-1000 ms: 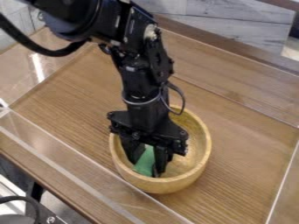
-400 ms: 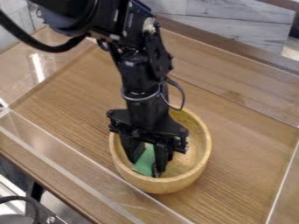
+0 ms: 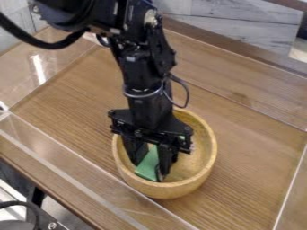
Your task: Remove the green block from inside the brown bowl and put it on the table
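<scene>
A round, light brown wooden bowl [image 3: 206, 171] sits upright on the brown wood-grain table [image 3: 114, 76], in the near, middle part of the scene. Inside it, toward the left side of its floor, lies the green block [image 3: 146, 167], partly hidden by the black gripper [image 3: 162, 171] that reaches down into the bowl from above. The gripper's fingers are apart, with the block between them; whether they pinch the block or only rest against it cannot be told, because the dark parts overlap it. The bowl's right inner wall and pale rim are in plain view, while the gripper covers much of its far left rim. Close to the bowl's near left side, a clear edging [image 3: 74, 180] runs diagonally from the left toward the near side. Wood surface stretches between the bowl and the right-hand border [image 3: 292, 193], and farther back on both sides of the black arm [image 3: 142, 63]. Pale gray boards [image 3: 246, 22] stand at the far side.
</scene>
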